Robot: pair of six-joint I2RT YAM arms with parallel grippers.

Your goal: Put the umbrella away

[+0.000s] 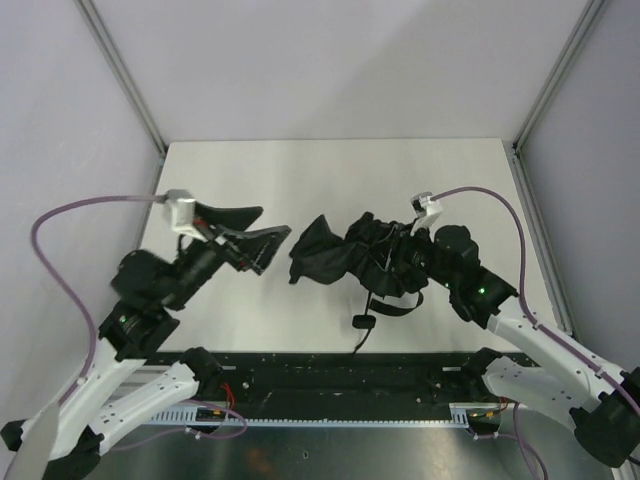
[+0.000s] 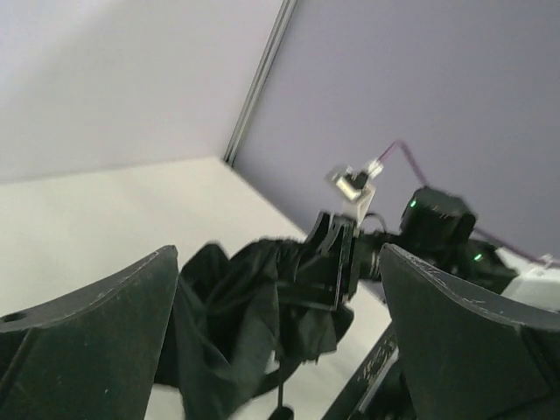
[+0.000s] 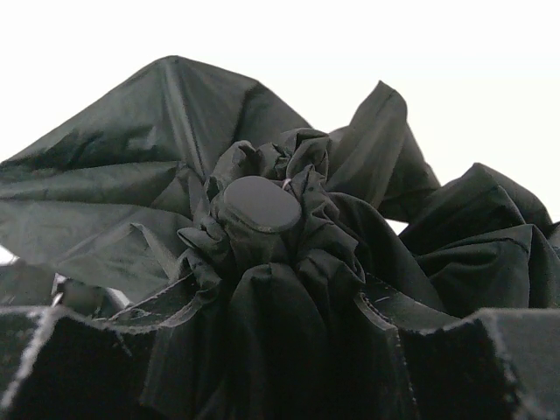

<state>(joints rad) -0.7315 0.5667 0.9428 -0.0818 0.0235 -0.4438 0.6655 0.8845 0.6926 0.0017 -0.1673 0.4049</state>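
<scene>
The black umbrella hangs crumpled and half folded above the table's middle. Its wrist loop trails toward the near edge. My right gripper is shut on the bunched canopy at the umbrella's right end. In the right wrist view the fabric fills the gap between my fingers, with the round black tip cap just beyond. My left gripper is open and empty, just left of the canopy and apart from it. In the left wrist view the umbrella lies ahead between the wide jaws.
The white table is walled by grey panels on the left, back and right. A black rail with cables runs along the near edge between the arm bases. The right arm's gripper shows in the left wrist view.
</scene>
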